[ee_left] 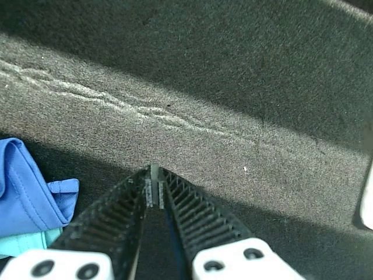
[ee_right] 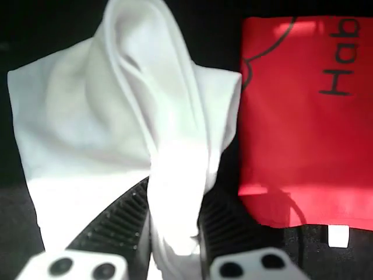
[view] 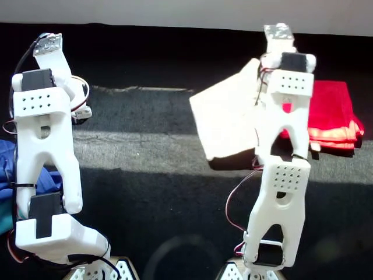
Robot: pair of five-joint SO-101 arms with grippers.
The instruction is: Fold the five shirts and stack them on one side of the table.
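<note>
Right tool (ee_right: 175, 201) clamped on bunched fold of white shirt (view: 224, 119), upper centre-right of high view. Red shirt (view: 333, 114) folded flat just beside it, upper right. Left tool (ee_left: 154, 184) fingers together, above bare desk (ee_left: 233, 87). Blue shirt (view: 4, 169) at left edge.
</note>
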